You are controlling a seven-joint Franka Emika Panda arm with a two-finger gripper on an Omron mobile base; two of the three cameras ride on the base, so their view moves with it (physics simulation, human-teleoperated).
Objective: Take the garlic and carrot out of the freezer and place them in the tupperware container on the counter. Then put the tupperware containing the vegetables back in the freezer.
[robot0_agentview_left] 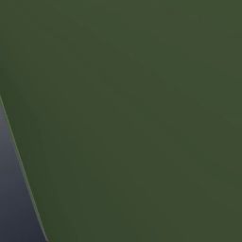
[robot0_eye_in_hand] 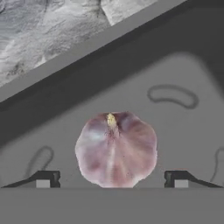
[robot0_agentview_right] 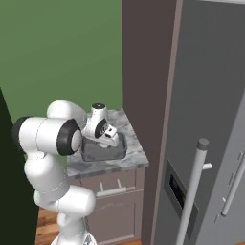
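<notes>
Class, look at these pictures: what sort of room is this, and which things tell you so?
Most likely a kitchen: a marbled grey-and-white counter, a tall grey fridge-freezer and a pinkish garlic bulb.

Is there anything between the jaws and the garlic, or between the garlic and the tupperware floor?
Nothing visible. The garlic lies inside the tupperware container on its floor, between the spread fingertips of the gripper.

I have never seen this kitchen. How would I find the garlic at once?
Find the marbled counter left of the tall grey freezer. On it stands a shallow dark-grey tupperware container. The garlic lies on its floor, a small pinkish-white bulb with a pale stem tip, the only rounded, light thing in that dark tray.
</notes>
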